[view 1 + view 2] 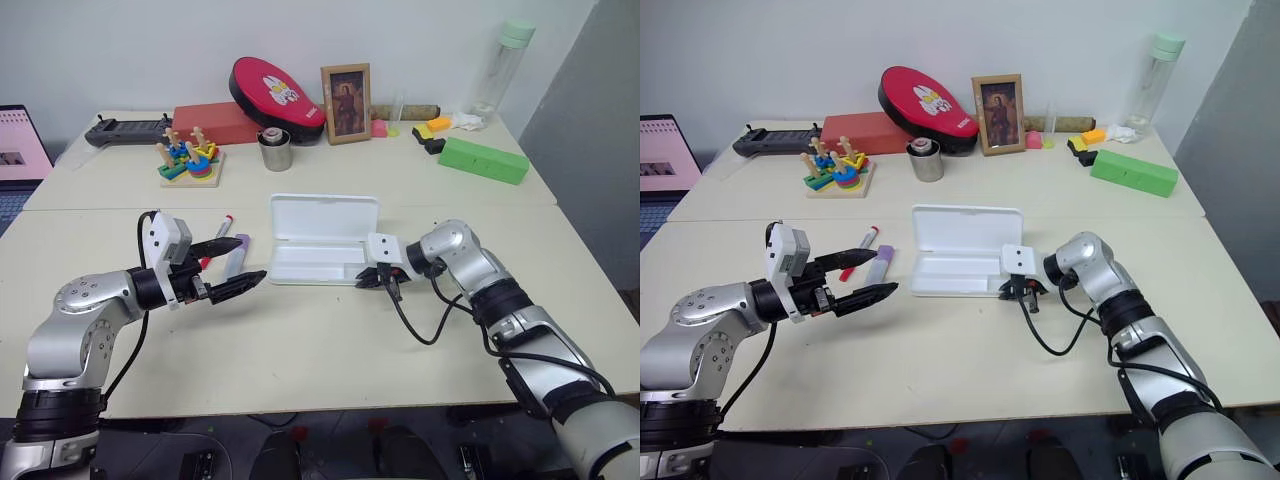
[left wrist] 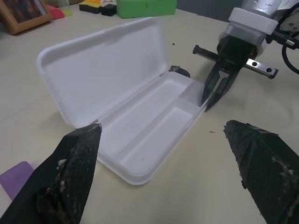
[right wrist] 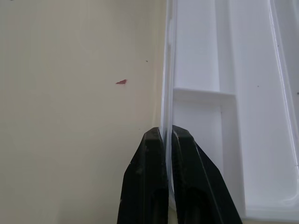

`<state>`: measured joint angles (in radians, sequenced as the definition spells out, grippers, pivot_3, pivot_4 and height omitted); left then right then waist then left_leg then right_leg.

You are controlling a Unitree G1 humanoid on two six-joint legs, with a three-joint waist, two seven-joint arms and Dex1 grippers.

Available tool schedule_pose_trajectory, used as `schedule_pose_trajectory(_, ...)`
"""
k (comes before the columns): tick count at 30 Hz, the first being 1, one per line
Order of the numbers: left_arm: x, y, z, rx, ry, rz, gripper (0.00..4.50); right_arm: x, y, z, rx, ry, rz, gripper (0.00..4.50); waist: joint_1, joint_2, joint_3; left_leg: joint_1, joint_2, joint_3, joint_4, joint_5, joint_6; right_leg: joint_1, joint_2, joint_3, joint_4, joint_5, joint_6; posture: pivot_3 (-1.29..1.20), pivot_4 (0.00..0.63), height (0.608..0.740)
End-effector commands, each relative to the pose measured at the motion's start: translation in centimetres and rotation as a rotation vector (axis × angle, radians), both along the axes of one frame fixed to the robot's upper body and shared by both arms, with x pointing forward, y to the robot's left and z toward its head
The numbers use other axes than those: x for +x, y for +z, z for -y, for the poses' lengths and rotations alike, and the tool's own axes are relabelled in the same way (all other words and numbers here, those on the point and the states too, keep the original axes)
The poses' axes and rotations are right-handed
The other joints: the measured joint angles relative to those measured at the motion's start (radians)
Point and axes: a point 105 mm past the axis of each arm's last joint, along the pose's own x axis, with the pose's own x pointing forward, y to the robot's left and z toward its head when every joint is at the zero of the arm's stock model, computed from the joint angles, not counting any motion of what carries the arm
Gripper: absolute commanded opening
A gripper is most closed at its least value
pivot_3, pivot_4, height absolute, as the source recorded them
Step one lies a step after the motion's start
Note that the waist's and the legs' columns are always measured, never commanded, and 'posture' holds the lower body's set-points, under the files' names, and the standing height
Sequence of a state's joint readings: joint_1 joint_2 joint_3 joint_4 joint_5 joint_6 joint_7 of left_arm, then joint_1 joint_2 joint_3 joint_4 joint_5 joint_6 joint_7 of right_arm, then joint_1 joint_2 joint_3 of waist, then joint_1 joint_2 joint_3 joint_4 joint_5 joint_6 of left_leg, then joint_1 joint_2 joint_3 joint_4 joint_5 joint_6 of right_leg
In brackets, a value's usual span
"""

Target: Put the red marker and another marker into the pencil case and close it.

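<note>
The white pencil case (image 1: 322, 237) lies open mid-table, its lid raised at the back and its tray empty. My right gripper (image 1: 364, 283) is shut on the thin front wall of the tray (image 3: 167, 93) at its right end. Left of the case lie the red marker (image 1: 219, 235) and, beside it, the lavender marker with a purple cap (image 1: 237, 257). My left gripper (image 1: 250, 258) hovers open just over and in front of these two, pointing toward the case and holding nothing. From the left wrist, the open case (image 2: 107, 70) sits between the wide-spread fingers (image 2: 77, 168).
Along the back of the table stand a green box (image 1: 483, 159), a metal cup (image 1: 275, 150), a wooden stacking toy (image 1: 190, 160), a framed photo (image 1: 346, 103) and a bottle (image 1: 506, 65). A laptop (image 1: 15, 150) sits at the far left. A black cable (image 1: 420, 325) loops beneath my right wrist.
</note>
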<state>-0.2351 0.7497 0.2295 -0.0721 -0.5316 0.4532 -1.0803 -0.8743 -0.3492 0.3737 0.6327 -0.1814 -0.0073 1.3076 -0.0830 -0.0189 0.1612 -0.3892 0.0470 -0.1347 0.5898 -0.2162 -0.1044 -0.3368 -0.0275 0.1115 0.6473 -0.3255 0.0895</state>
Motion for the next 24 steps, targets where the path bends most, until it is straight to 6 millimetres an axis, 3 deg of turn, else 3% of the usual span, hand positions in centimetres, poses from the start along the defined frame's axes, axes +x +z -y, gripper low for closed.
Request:
schedule_pose_trajectory(1,-0.3,1.4,0.0,0.008,-0.009,0.046,4.50,0.0,1.1,-0.5,0.025,0.013,0.038,0.05,0.000,0.000,0.000,0.000,0.000,0.000,0.000,0.000,0.000,0.000,0.000,0.000,0.000,0.000,0.000,0.00,0.150,0.740)
schedule_pose_trajectory(4,-0.3,1.5,0.1,0.009,-0.010,0.046,4.50,0.0,1.2,-0.8,0.035,0.015,0.043,0.05,0.001,0.000,0.000,0.000,0.000,0.000,0.000,0.000,0.000,0.000,0.000,0.000,0.000,0.000,0.000,0.00,0.150,0.740)
schedule_pose_trajectory(12,-0.5,1.2,0.1,-0.003,0.005,0.023,4.50,0.0,2.8,-1.0,0.084,0.019,0.049,1.77,0.001,0.000,0.000,0.000,0.000,0.000,0.000,0.000,0.000,0.000,0.000,0.000,-0.001,0.000,0.000,0.00,0.150,0.740)
schedule_pose_trajectory(16,-0.4,1.1,-0.6,-0.033,0.062,0.001,4.50,-1.1,5.0,-1.4,0.154,0.052,0.034,2.82,0.001,0.000,0.000,0.000,0.000,0.000,0.000,0.000,0.000,0.000,0.000,0.000,0.000,0.000,0.000,0.00,0.150,0.740)
schedule_pose_trajectory(20,0.8,0.4,-2.3,-0.042,0.213,-0.030,4.50,-2.6,8.3,-1.7,0.271,0.070,0.006,3.64,0.002,0.000,0.000,-0.001,0.000,-0.001,0.000,0.000,0.000,0.000,0.000,0.000,-0.001,0.000,0.000,0.00,0.150,0.740)
schedule_pose_trajectory(24,3.8,-0.7,-5.3,0.000,0.498,-0.035,4.50,-4.4,10.8,-1.4,0.364,0.072,-0.026,4.46,0.012,0.000,0.000,0.000,0.000,-0.001,0.000,0.000,0.000,0.000,0.000,-0.001,0.000,0.000,0.000,0.00,0.150,0.740)
